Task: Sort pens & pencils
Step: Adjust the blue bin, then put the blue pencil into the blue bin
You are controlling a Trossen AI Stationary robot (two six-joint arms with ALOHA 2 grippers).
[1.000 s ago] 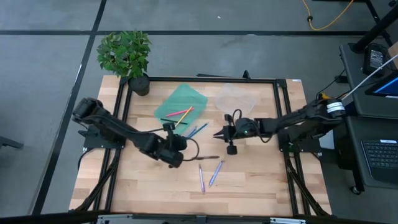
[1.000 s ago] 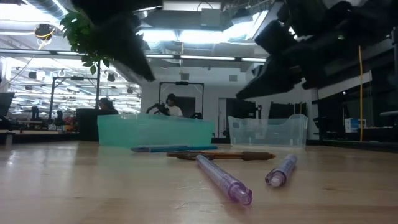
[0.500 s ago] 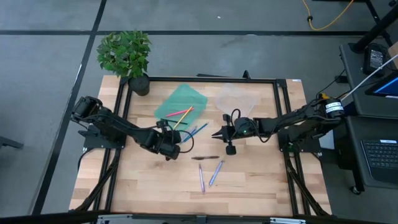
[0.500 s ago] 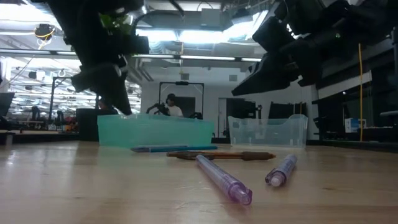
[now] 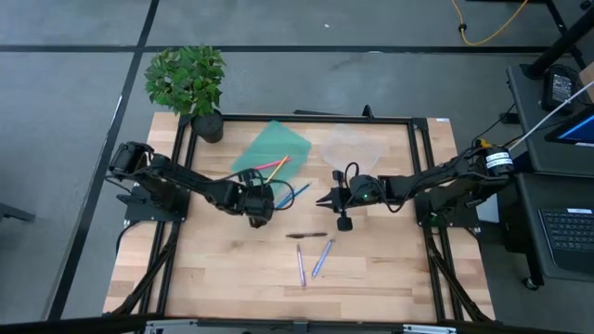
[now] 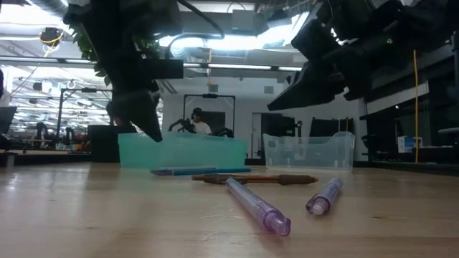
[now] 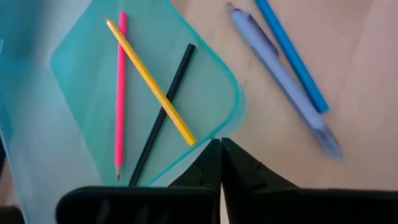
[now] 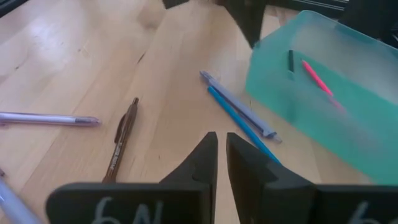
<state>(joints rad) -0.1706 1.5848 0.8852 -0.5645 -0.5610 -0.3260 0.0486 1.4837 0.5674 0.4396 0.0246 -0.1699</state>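
A green tray (image 5: 278, 144) holds a pink pencil (image 7: 120, 93), a yellow one (image 7: 149, 81) and a black one (image 7: 163, 115). Just beside it a blue pencil (image 7: 291, 56) and a lavender-blue pen (image 7: 280, 81) lie on the wood. Nearer the front lie a brown pen (image 5: 306, 236) and two lavender pens (image 5: 300, 264) (image 5: 322, 258). My left gripper (image 7: 221, 144) is shut, its tips at the tray's near corner. My right gripper (image 8: 219, 146) hangs above the table's middle, its fingers nearly together with nothing between them. My left gripper's shut fingertips slant down at the rounded near corner of the green tray's rim (image 7: 231, 102). I cannot tell whether they touch it.
A clear tray (image 5: 353, 148) stands at the far right of the green one. A potted plant (image 5: 190, 83) sits at the far left corner. Bare wood lies along the near edge. People and desks show in the room behind.
My left gripper, shut all the while, has gone from beside the brown pen toward the far edge and down, ending at the green tray's near corner. My right gripper has kept still.
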